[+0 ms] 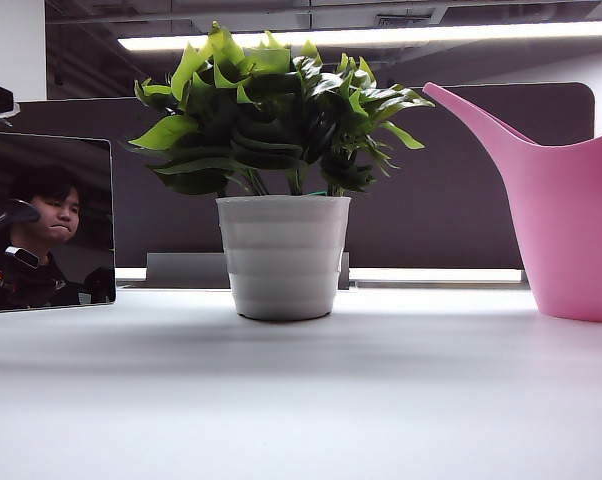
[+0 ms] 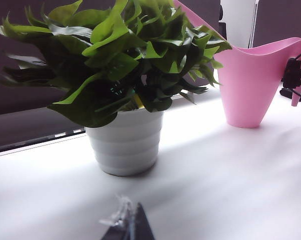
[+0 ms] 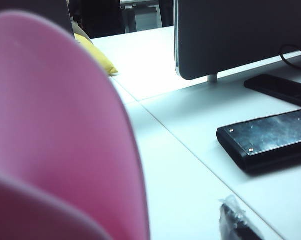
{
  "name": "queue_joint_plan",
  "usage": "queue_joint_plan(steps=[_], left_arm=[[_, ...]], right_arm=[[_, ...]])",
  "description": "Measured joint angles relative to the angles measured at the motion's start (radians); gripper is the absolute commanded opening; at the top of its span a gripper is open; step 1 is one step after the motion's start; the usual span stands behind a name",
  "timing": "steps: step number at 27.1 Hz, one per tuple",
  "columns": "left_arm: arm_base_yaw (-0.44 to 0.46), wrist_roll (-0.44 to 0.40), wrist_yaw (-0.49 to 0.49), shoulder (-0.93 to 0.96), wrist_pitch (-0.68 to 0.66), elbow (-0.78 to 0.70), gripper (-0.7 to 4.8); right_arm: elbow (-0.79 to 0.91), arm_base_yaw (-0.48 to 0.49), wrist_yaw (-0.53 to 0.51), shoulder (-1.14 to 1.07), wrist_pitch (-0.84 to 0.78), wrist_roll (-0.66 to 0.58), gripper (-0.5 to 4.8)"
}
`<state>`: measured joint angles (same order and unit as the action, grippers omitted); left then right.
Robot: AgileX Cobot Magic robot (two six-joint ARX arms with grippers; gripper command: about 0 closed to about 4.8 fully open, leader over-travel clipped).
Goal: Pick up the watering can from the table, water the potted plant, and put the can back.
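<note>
The potted plant, bushy green leaves in a ribbed white pot, stands mid-table. To its right the pink watering can stands upright on the white table, spout slanting up toward the leaves. In the left wrist view my right gripper is at the can's far side, away from the plant. The left part of its own camera's view is filled by the can's pink wall. My right gripper is open; only one fingertip shows. My left gripper hangs shut and empty, in front of the pot.
A black flat device and a second dark slab lie on the table beyond the can, under a dark screen. A yellow object sits farther back. A reflective panel stands at the left, with dark partitions behind.
</note>
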<state>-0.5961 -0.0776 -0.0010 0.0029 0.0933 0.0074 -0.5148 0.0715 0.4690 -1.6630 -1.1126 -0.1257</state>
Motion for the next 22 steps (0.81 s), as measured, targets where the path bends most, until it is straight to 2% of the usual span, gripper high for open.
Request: queue_joint_plan(steps=[8,9,14,17,18,22], left_arm=[[0.0,0.0,0.0,0.0,0.0,0.0,-0.05],[0.0,0.0,0.0,0.0,0.0,0.0,-0.05],[0.0,0.0,0.0,0.0,0.0,0.0,-0.05],[0.0,0.0,0.0,0.0,0.0,0.0,-0.05],[0.0,0.0,0.0,0.0,0.0,0.0,-0.05],[0.0,0.0,0.0,0.0,0.0,0.0,-0.05]], right_arm=[[-0.028,0.002,0.001,0.0,-0.014,0.022,4.56],[-0.028,0.003,0.001,0.0,-0.015,0.022,4.33],[-0.028,0.01,0.0,0.0,-0.015,0.023,2.4],[-0.028,0.013,-0.003,0.0,-0.015,0.023,1.57],[-0.028,0.012,-0.003,0.0,-0.015,0.023,1.34],[-0.028,0.014,-0.002,0.0,-0.012,0.04,1.33]])
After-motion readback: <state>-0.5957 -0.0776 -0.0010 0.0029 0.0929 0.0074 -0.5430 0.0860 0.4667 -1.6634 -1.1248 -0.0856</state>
